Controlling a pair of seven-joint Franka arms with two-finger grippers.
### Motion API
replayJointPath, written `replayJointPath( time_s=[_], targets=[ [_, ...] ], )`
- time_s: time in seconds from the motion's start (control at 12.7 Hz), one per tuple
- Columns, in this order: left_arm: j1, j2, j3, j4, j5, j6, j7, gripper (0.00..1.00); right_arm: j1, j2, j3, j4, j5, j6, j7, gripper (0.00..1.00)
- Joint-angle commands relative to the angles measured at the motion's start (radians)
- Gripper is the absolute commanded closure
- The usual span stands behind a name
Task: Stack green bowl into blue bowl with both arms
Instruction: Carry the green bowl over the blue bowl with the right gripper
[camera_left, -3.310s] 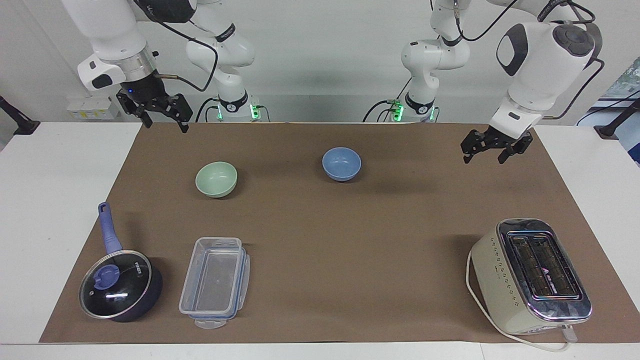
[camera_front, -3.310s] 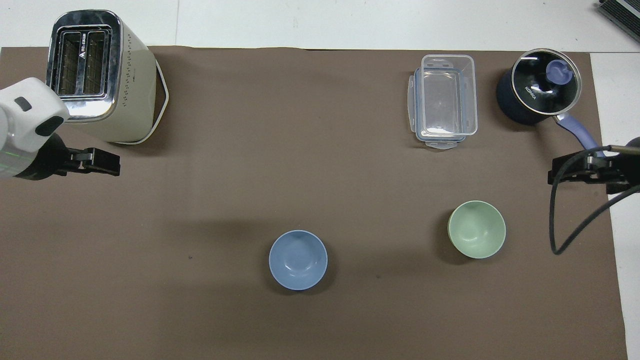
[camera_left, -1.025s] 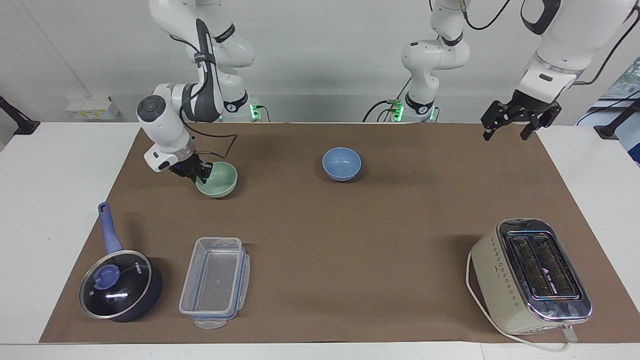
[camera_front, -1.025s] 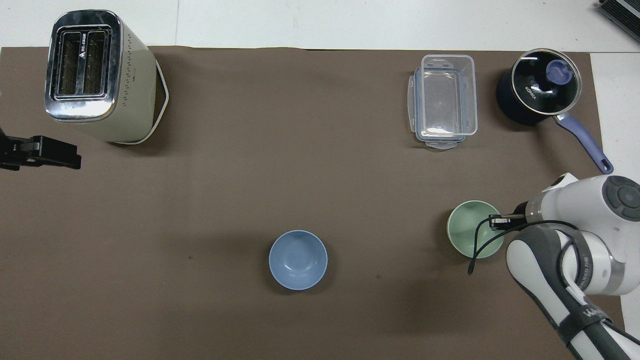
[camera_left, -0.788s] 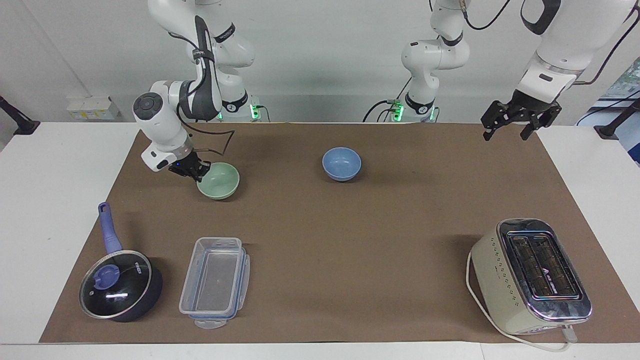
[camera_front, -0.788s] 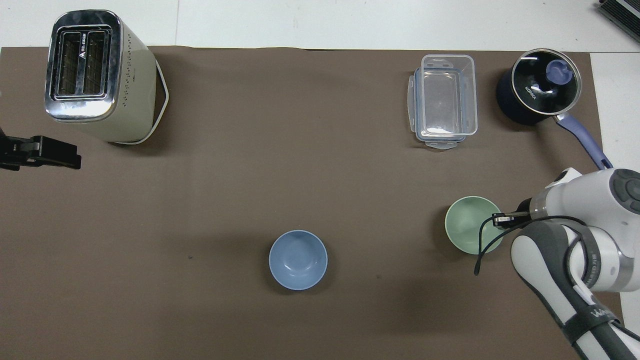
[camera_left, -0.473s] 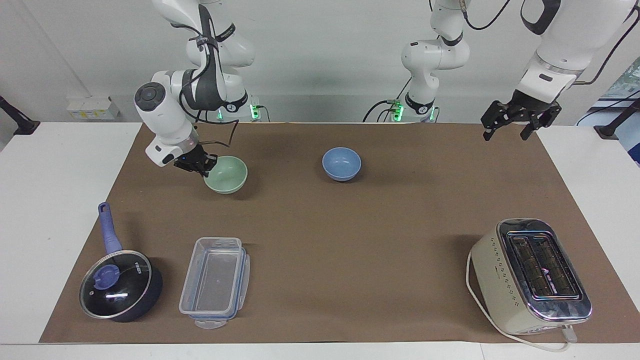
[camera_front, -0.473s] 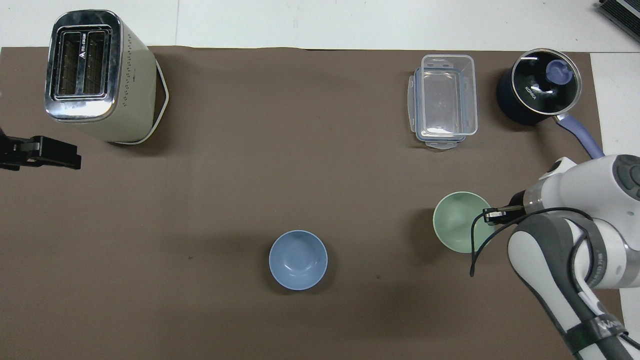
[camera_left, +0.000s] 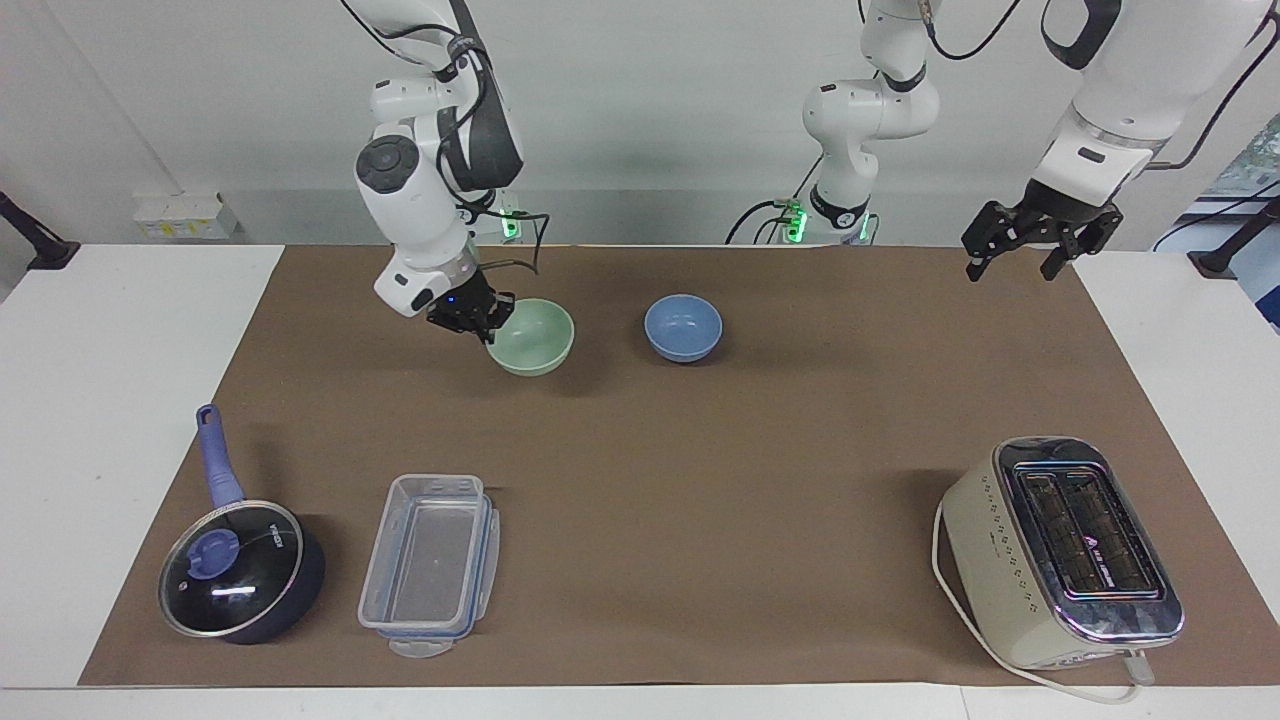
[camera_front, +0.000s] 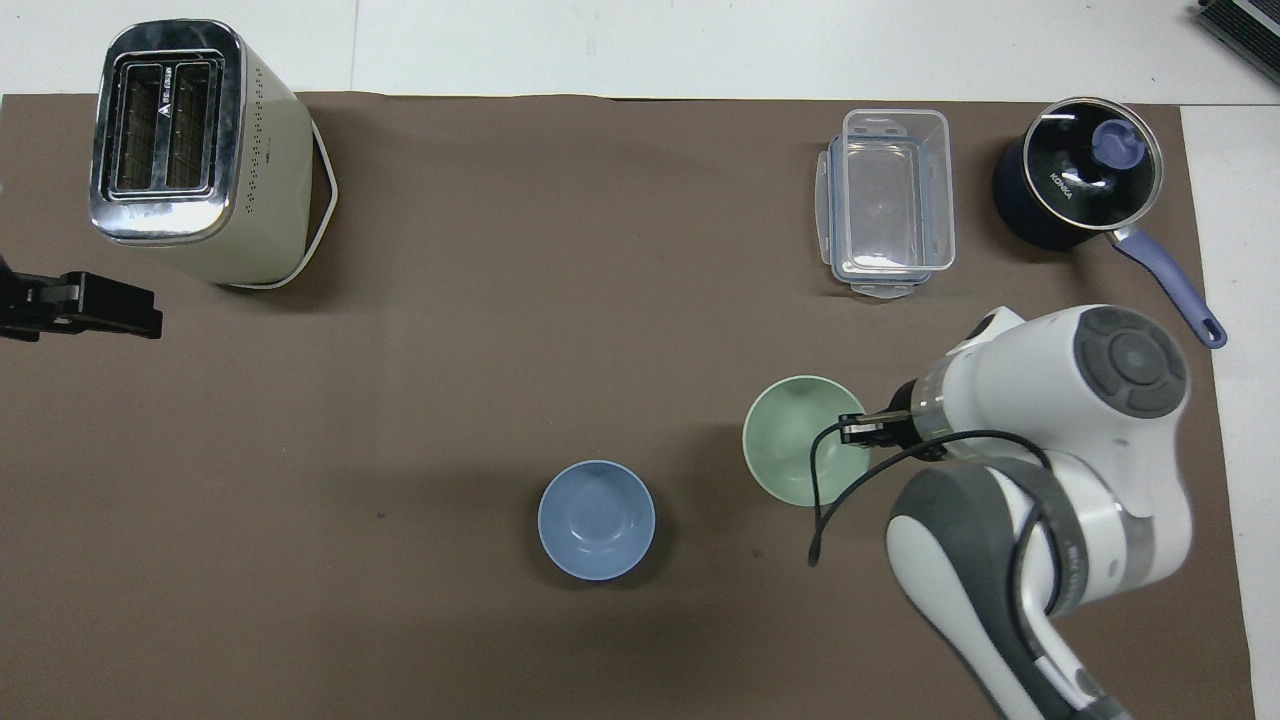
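My right gripper (camera_left: 485, 322) is shut on the rim of the green bowl (camera_left: 534, 338) and holds it just above the brown mat, beside the blue bowl (camera_left: 683, 327). In the overhead view the green bowl (camera_front: 800, 440) hangs from the right gripper (camera_front: 862, 430), apart from the blue bowl (camera_front: 597, 520), which stands upright and empty on the mat. My left gripper (camera_left: 1030, 240) waits open in the air over the mat's edge at the left arm's end; it also shows in the overhead view (camera_front: 105, 306).
A cream toaster (camera_left: 1065, 550) stands far from the robots at the left arm's end. A clear plastic box (camera_left: 430, 562) and a dark-blue lidded saucepan (camera_left: 238, 570) stand far from the robots at the right arm's end. The brown mat (camera_left: 700, 470) covers the table.
My right gripper came down, shut on the green bowl's rim, lifted it and carried it toward the blue bowl. My left gripper rose a little and has stayed still since.
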Motion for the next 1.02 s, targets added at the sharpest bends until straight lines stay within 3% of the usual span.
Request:
replayJointPath(
  time_s=[0.0, 0.32, 0.71, 0.95],
  targets=[
    [0.010, -0.004, -0.009, 0.015, 0.020, -0.021, -0.002, 0.00, 0.096, 0.012, 0.001, 0.018, 0.019, 0.056, 0.151, 1.00],
    [0.010, -0.004, -0.009, 0.015, 0.020, -0.021, -0.002, 0.00, 0.232, 0.062, 0.002, 0.021, 0.160, 0.180, 0.217, 1.00],
    [0.010, -0.004, -0.009, 0.015, 0.020, -0.021, -0.002, 0.00, 0.343, 0.113, 0.002, 0.016, 0.162, 0.242, 0.317, 1.00],
    [0.010, -0.002, -0.009, 0.016, 0.020, -0.021, -0.002, 0.00, 0.357, 0.110, 0.004, -0.003, 0.162, 0.237, 0.324, 1.00]
  ],
)
